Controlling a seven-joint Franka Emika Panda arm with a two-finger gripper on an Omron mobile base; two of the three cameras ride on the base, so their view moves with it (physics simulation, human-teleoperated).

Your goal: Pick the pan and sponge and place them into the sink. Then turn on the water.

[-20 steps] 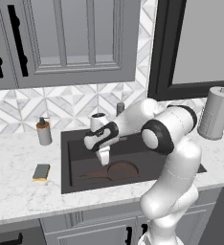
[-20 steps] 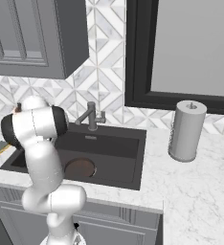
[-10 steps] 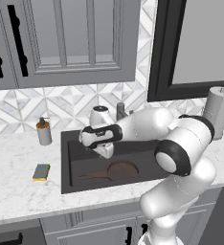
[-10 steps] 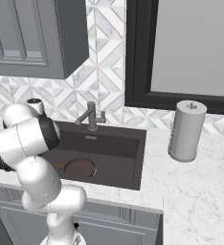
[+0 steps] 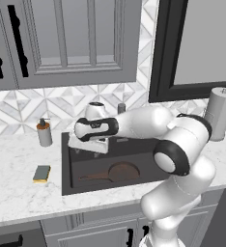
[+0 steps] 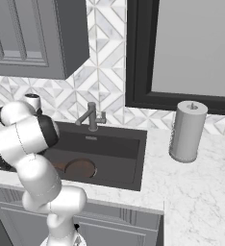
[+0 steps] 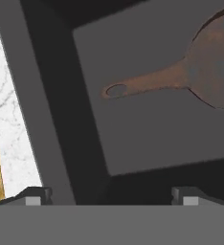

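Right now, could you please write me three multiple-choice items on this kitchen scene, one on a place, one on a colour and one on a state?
1. Where does the pan lie?
A. On the counter left of the sink
B. In the sink
C. Beside the paper towel roll

2. What colour is the pan?
A. Silver
B. Bright blue
C. Dark brown

3. How is the gripper?
A. Open, holding nothing
B. Shut on the sponge
C. Shut on the pan handle

Answers:
1. B: both base views show the pan flat on the sink floor.
2. C: pan and handle look brown against the dark grey basin.
3. A: in the hand view the fingertips stand wide apart above the sink, with nothing between them; the sponge lies on the counter.
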